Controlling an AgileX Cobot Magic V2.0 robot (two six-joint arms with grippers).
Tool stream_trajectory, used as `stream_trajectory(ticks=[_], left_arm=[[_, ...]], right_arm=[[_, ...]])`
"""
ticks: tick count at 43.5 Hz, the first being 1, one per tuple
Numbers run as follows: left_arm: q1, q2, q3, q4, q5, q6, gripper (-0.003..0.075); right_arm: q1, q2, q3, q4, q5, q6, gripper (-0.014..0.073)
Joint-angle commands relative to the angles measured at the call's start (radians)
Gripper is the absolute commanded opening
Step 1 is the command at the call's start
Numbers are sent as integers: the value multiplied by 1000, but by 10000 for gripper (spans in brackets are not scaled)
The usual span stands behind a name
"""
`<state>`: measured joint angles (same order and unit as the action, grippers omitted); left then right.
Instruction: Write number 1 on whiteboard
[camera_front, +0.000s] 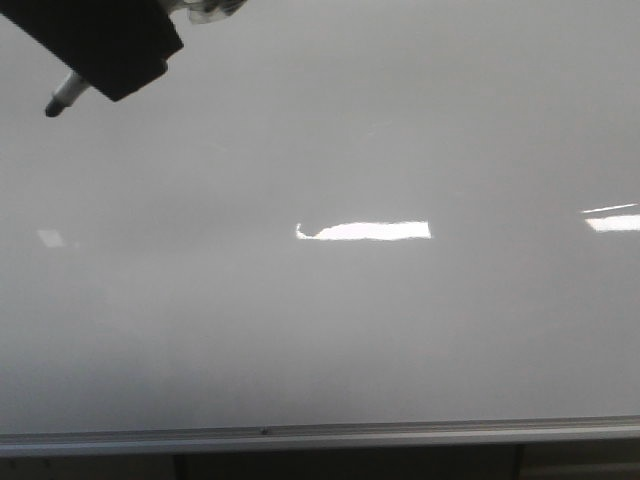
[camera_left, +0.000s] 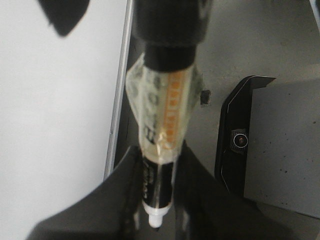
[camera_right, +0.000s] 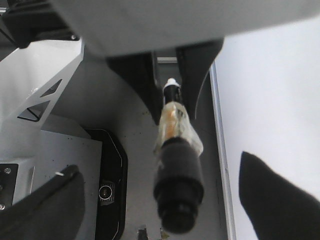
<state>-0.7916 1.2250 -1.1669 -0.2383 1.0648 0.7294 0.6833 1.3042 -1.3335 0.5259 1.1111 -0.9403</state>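
The whiteboard (camera_front: 320, 330) fills the front view, glossy white with its silver frame along the near edge. No black stroke of the number 1 shows on it. My left gripper (camera_front: 110, 40) is at the top left of that view. It is shut on a marker pen (camera_front: 68, 92) whose bare dark tip points down and left. In the left wrist view the fingers (camera_left: 131, 175) clamp the pen (camera_left: 160, 185) near its tip. Clear tape wraps the barrel. My right gripper (camera_right: 160, 170) is open, with the jaws wide apart on either side of the pen's thick black end (camera_right: 177, 195).
The board's metal frame (camera_front: 320, 435) runs along the front. Bright light reflections (camera_front: 365, 231) lie on the board. Beside the board's edge (camera_left: 117, 100) are a black camera mount (camera_left: 239, 140) and a grey plate (camera_left: 285, 145). They also show in the right wrist view (camera_right: 107, 190).
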Motion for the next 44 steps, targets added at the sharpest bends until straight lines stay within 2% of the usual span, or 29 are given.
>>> stream_trajectory(ticks=[1,4,7,23,29,33,35,38,44], left_arm=[[-10,-25,-34,-24,-43,0,-19],[-10,-25,-34,-24,-44,0,-19],[-10,-25,-34,-24,-48,0,-19],[-10,-25,-34,-23,-51,0,-19],[-10,-25,-34,-21,-57,0,-19],[-10,-25,-34,-21,-69,0,-12],[-10,-25,-34,-21,-74,0,17],[-10,-25,-34,-21,-81,0,134],[-8,-31,-34,-3,-97,-2,459]], right_arm=[[7,8,-64,25,-34,-11,643],[7,20,-76,35,-35,-11,638],[7,20,-77,46,-43,-11,592],[7,20,-77,46,-29,-11,156],[7,20,-77,46,-20,-11,34],[7,20,-77,46,-18,-11,-7],[7,20,-77,46,-15,-11,-12],[7,20,-77,46,-13,-10,-15],[6,20,-77,39,-13,-9,-15]])
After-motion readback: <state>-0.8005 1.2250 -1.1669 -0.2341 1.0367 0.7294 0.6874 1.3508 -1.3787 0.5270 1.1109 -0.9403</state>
